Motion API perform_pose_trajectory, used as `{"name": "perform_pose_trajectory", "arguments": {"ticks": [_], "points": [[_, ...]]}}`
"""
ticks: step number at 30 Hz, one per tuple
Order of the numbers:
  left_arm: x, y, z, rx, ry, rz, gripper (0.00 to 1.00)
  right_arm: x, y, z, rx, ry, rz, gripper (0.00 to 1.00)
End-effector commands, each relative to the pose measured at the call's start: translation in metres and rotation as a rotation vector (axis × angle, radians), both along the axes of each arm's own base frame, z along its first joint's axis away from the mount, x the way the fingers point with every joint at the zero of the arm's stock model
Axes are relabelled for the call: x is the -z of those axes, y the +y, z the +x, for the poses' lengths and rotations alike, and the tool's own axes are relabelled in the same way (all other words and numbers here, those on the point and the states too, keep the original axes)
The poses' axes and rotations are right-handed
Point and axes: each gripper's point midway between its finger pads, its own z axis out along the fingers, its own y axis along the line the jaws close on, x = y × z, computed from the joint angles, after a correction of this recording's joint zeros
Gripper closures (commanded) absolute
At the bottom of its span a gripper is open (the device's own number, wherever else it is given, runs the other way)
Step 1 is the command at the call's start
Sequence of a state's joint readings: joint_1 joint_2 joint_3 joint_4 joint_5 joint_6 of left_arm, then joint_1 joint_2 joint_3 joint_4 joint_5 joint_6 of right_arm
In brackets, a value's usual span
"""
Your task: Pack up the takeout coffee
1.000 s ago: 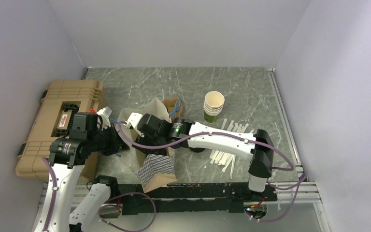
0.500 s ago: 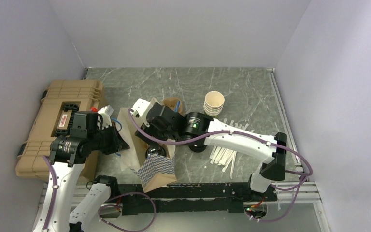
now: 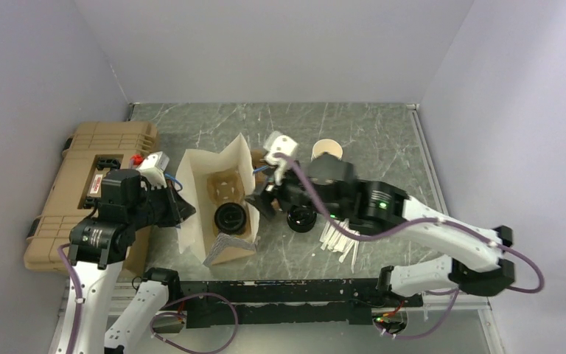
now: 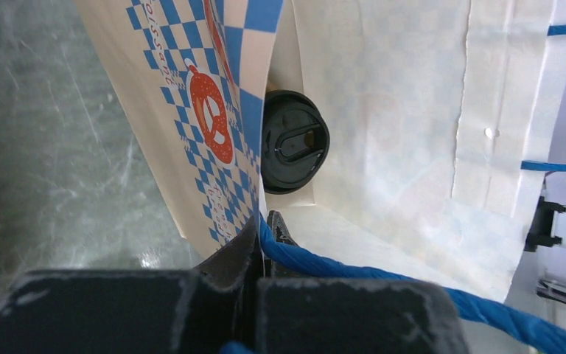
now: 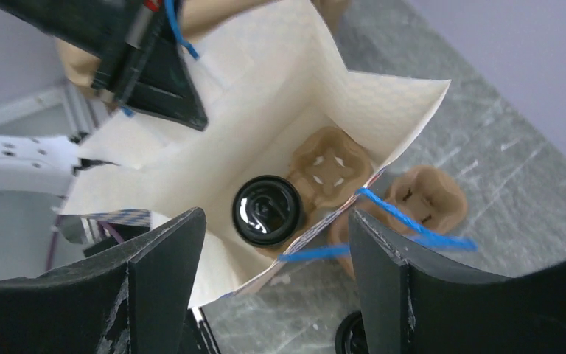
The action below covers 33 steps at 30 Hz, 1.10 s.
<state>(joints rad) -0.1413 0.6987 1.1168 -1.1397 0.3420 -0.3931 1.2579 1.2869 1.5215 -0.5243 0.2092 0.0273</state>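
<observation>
The takeout coffee (image 3: pixel 231 217) stands inside an open white paper bag (image 3: pixel 195 184), its black lid (image 4: pixel 295 141) facing up. It sits in a brown pulp carrier (image 5: pixel 332 166) on the bag's floor. My left gripper (image 4: pixel 261 240) is shut on the bag's left rim beside the blue handle (image 4: pixel 383 276), holding that side out. My right gripper (image 3: pixel 264 198) hovers open over the bag's right rim with nothing between its fingers (image 5: pixel 166 280). In the right wrist view the coffee's lid (image 5: pixel 268 209) shows at the top of the gap.
A tan hard case (image 3: pixel 92 177) lies at the left. A stack of lidless cups (image 3: pixel 326 158) stands behind the right arm, with loose black lids (image 3: pixel 301 219) and white sticks (image 3: pixel 343 240) nearby. A second pulp carrier (image 5: pixel 427 199) lies outside the bag.
My right gripper has drawn up and to the right out of the bag, leaving the coffee inside, and its jaws have narrowed a little. The bag now stands wider open.
</observation>
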Motion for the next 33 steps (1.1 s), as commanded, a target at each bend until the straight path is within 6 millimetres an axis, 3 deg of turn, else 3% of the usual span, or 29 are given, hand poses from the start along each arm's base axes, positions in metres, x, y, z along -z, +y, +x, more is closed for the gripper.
{"name": "perform_pose_trajectory", "arguments": {"ticks": [1, 4, 7, 16, 24, 33], "points": [[-0.037, 0.004, 0.021, 0.008, -0.251, 0.027, 1.00, -0.072, -0.025, -0.021, -0.083, -0.115, 0.288, 0.25], [-0.045, 0.007, 0.021, 0.001, -0.338, 0.042, 1.00, -0.093, -0.052, -0.028, -0.078, -0.174, 0.384, 0.23], [-0.047, 0.010, 0.021, 0.001, -0.380, 0.055, 1.00, -0.093, -0.067, -0.027, -0.051, -0.191, 0.400, 0.23], [-0.053, 0.012, 0.026, 0.002, -0.518, 0.067, 1.00, -0.054, -0.087, -0.017, 0.045, -0.166, 0.335, 0.23], [-0.065, 0.011, 0.028, 0.011, -0.633, 0.067, 1.00, -0.029, -0.105, -0.019, 0.070, -0.137, 0.303, 0.23], [-0.058, 0.007, 0.033, 0.019, -0.561, 0.056, 1.00, -0.015, -0.120, -0.017, 0.128, -0.097, 0.290, 0.23]]}}
